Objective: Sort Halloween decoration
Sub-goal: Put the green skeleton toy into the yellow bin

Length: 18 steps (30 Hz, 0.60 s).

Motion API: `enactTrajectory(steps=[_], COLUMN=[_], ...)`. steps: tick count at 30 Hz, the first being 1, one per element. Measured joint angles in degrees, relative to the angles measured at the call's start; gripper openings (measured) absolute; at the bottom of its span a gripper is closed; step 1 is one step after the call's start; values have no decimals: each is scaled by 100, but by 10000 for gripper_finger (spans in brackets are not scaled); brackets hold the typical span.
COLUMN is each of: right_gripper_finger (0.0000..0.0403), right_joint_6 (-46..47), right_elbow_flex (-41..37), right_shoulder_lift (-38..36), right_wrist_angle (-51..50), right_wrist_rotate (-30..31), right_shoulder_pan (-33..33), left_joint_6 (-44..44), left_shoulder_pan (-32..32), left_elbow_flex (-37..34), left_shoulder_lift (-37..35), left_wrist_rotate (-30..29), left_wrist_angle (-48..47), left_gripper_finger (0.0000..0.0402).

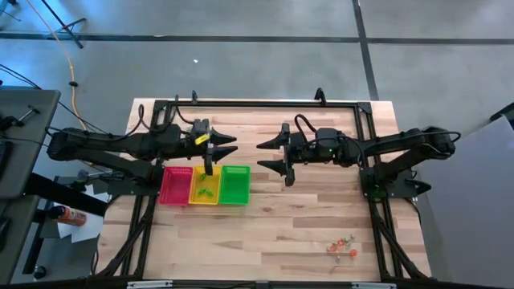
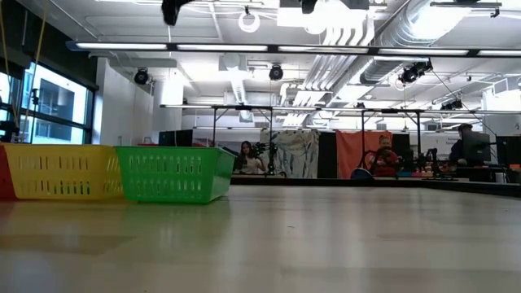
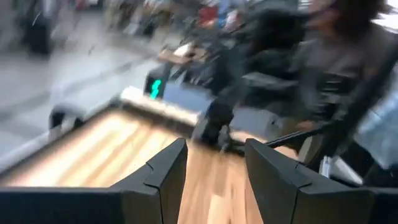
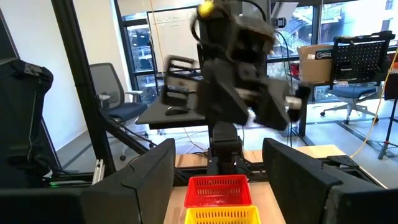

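Above: both grippers raised over the table, jaws parted and empty.
Left gripper (image 1: 229, 145) hangs over the trays (image 1: 204, 185); right gripper (image 1: 265, 155) faces it. Trinkets (image 1: 343, 245) lie scattered near the right front corner, orientation too small to tell, well apart from both.

1. The left arm reaches in from the left edge of the surface (image 1: 273, 233), its left gripper (image 1: 227, 145) held above the far side of the surface, fingers (image 3: 163, 174) parted with nothing between them.
2. The right arm stretches in from the right edge, its right gripper (image 1: 267, 156) facing the left one across a short gap, fingers (image 4: 149, 171) spread wide and empty.
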Motion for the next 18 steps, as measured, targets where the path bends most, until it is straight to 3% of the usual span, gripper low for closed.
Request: enactTrajectory(steps=[4, 7, 10, 13, 18], right_gripper_finger=[236, 236, 236, 236, 236], right_joint_6=[88, 189, 239, 241, 520], right_elbow_flex=[0, 0, 0, 0, 0], right_shoulder_lift=[0, 0, 0, 0, 0], right_wrist_angle=[-8, -49, -97, -166, -168], right_wrist_rotate=[0, -1, 0, 0, 4], right_shoulder_pan=[-6, -15, -15, -15, -15], left_joint_6=[-665, -1045, -1003, -884, -594], left_shoulder_pan=[583, 1368, 2267, 3098, 4040], left_elbow_flex=[431, 770, 770, 538, 19], left_shoulder_lift=[67, 295, 637, 1062, 1740], left_wrist_rotate=[-312, -392, -451, -346, 52], left_wrist_angle=[-2273, -4208, -5463, -6048, -5710], left_gripper_finger=[152, 152, 152, 152, 152])
